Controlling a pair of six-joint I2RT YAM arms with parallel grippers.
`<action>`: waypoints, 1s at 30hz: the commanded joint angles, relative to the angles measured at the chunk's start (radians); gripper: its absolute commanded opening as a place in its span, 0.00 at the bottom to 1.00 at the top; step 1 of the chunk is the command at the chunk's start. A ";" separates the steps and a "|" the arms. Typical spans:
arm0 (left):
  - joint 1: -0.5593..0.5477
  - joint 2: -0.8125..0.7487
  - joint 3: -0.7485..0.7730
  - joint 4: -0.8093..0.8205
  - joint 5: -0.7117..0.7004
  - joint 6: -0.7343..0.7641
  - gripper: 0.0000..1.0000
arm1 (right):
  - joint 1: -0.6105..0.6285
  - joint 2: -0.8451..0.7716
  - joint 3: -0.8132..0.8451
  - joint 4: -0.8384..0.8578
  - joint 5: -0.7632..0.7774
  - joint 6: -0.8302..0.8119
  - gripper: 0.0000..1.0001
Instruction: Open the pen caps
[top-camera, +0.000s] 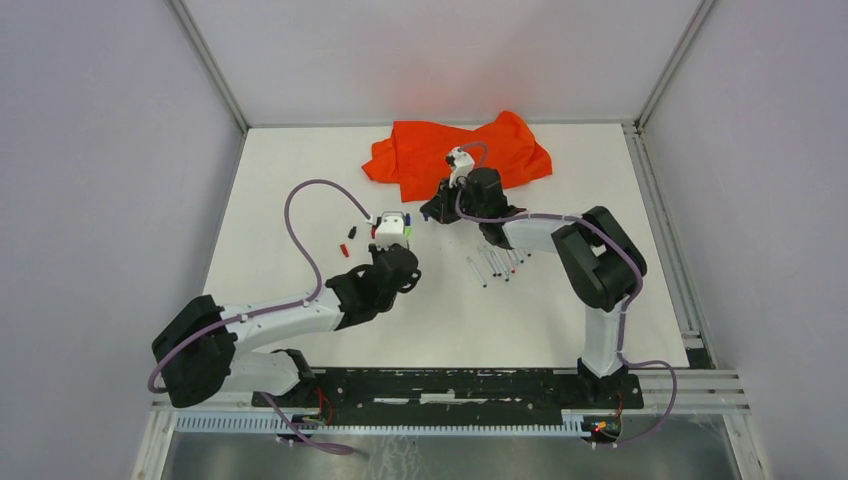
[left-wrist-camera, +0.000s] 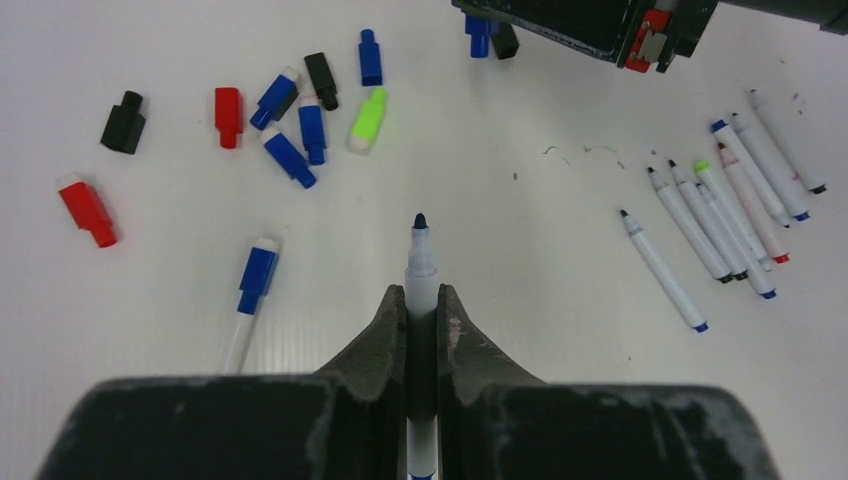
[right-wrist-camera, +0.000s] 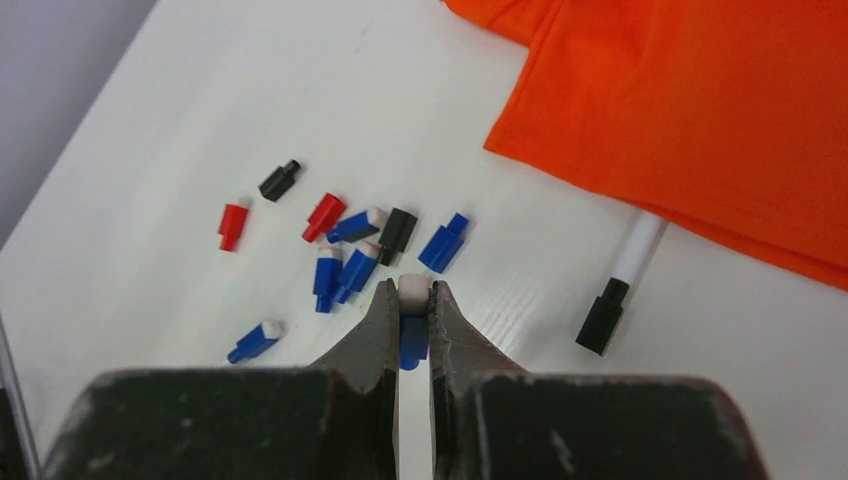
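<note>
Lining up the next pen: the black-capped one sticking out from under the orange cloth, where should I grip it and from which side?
Probably the black cap, from above, jaws across its length, approaching on the side away from the orange cloth. The cap lies flat in the open, while the white barrel runs under the cloth, which could snag.
</note>
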 joint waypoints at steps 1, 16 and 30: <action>0.006 -0.003 0.041 -0.084 -0.125 -0.085 0.02 | 0.021 0.052 0.057 -0.106 0.092 -0.051 0.00; 0.058 0.053 0.084 -0.084 -0.071 -0.118 0.02 | 0.079 0.148 0.116 -0.106 0.079 -0.054 0.36; 0.100 0.172 0.133 -0.033 0.066 -0.229 0.02 | 0.032 -0.070 -0.095 0.018 0.190 -0.072 0.46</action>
